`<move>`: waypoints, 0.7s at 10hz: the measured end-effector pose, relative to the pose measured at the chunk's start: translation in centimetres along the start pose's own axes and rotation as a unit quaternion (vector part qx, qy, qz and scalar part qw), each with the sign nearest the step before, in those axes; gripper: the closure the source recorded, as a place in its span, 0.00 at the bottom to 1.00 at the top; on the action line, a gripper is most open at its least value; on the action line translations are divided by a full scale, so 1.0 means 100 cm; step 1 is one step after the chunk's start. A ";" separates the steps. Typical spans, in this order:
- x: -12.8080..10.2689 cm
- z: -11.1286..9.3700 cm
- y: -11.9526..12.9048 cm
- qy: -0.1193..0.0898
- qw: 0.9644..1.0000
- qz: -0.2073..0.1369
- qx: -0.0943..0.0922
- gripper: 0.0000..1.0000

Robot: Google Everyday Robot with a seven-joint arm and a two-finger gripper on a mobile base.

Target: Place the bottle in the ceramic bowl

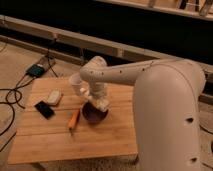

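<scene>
The dark maroon ceramic bowl [90, 116] sits near the middle of the wooden table [55, 137]. My gripper [99, 101] hangs right over the bowl's far rim, at the end of the big white arm that reaches in from the right. It is shut on the bottle [102, 105], a small whitish shape pointing down at the bowl's upper right part. The fingers cover most of the bottle. I cannot tell if the bottle touches the bowl.
A white translucent cup [76, 83] stands just behind the bowl, close to the arm. A flat white block [53, 96], a black phone [44, 109] and an orange stick [74, 119] lie left of the bowl. Cables and a box [36, 70] lie on the floor at left.
</scene>
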 end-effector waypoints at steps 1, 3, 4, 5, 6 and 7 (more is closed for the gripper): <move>-0.001 0.001 0.001 -0.003 1.000 0.001 0.001 1.00; -0.006 0.003 0.002 -0.015 1.000 0.006 0.007 1.00; -0.008 0.004 0.003 -0.021 1.000 0.011 0.010 1.00; -0.010 0.005 0.003 -0.027 0.999 0.020 0.011 1.00; -0.011 0.005 0.005 -0.031 0.999 0.027 0.011 1.00; -0.011 0.007 0.007 -0.034 0.999 0.034 0.009 1.00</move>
